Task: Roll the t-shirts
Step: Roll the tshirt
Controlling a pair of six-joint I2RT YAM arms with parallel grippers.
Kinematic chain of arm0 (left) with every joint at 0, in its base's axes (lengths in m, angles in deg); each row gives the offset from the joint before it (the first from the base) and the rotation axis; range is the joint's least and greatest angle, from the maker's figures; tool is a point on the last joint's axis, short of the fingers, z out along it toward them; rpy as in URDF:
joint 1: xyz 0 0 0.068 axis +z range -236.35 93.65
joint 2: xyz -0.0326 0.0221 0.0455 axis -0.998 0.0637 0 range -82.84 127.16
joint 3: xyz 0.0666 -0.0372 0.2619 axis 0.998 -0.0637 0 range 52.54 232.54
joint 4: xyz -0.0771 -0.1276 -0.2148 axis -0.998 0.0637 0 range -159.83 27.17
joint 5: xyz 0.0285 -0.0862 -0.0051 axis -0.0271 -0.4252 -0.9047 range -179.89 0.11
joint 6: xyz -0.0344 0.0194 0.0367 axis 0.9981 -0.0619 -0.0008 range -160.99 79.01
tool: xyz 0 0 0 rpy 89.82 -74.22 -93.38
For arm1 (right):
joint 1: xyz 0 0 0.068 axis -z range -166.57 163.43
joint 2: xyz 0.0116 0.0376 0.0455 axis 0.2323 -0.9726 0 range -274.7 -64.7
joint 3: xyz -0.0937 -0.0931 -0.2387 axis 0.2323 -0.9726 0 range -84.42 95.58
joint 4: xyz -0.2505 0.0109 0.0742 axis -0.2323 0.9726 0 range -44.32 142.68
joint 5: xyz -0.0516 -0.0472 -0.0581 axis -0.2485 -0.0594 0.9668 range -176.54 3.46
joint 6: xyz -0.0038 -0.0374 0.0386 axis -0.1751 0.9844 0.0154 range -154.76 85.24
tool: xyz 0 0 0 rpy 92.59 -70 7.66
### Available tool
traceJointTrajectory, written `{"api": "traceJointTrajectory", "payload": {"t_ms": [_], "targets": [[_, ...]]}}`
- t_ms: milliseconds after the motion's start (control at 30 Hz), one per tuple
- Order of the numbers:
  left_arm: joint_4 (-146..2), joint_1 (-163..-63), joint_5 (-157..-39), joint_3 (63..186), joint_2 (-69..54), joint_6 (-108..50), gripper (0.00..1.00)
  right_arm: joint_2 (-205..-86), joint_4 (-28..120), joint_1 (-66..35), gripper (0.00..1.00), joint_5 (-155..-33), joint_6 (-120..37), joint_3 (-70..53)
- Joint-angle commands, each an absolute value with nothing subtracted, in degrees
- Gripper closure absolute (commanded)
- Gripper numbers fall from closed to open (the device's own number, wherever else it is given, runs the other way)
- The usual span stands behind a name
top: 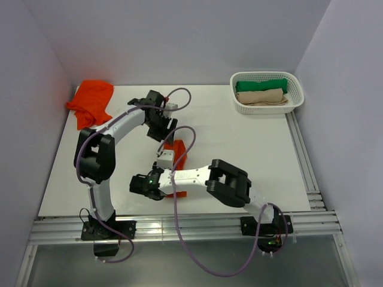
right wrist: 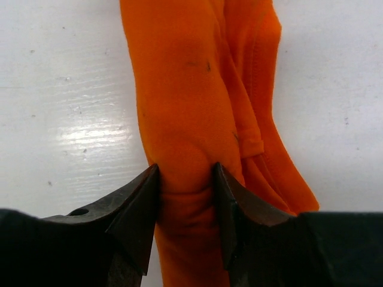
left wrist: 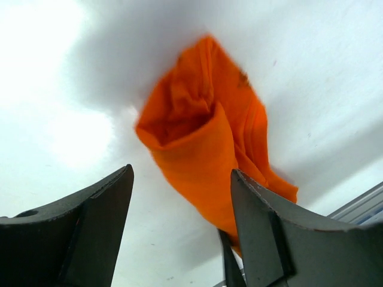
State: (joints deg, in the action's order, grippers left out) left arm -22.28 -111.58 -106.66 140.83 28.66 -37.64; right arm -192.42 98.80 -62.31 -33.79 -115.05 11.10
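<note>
Right end effector (right wrist: pixel 187 206) clamped on rolled shirt (right wrist: pixel 191 107), pinning it to the table (right wrist: pixel 66 89); left end effector (left wrist: pixel 179 197) apart just above, ready to regrip.

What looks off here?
Little. The spare shirt lies crumpled at the table's far-left corner, against the wall. The right pincer pinches the rolled shirt; the left pincer is open above it.

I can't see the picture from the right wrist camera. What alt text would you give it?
The right hand is shut on a rolled orange t-shirt, pinching the cloth between two dark fingers. The shirt lies on a white table.
</note>
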Motion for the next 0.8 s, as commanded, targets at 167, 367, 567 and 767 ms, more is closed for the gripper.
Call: {"api": "traceJointTrajectory", "payload": {"t_ms": [167,367,567,767], "targets": [[-20.2,-106.5,-114.2,144.3,25.5,-43.3,0.28,-175.2,62.6,-56.4,0.56,-55.7,-107.5,-17.8],[-24.2,-106.3,-116.1,135.6,21.9,-44.6,0.28,-169.8,39.5,-51.4,0.56,-67.6,-108.1,-32.6],[-28.9,-106.3,-120.6,128.0,19.9,-44.9,0.28,-171.5,24.0,-49.1,0.57,-74.3,-111.7,-40.6],[-32.5,-106.3,-118.4,125.1,20.8,-44.0,0.29,-175.2,7.6,-47.4,0.57,-79.7,-117.1,-47.5]]}}
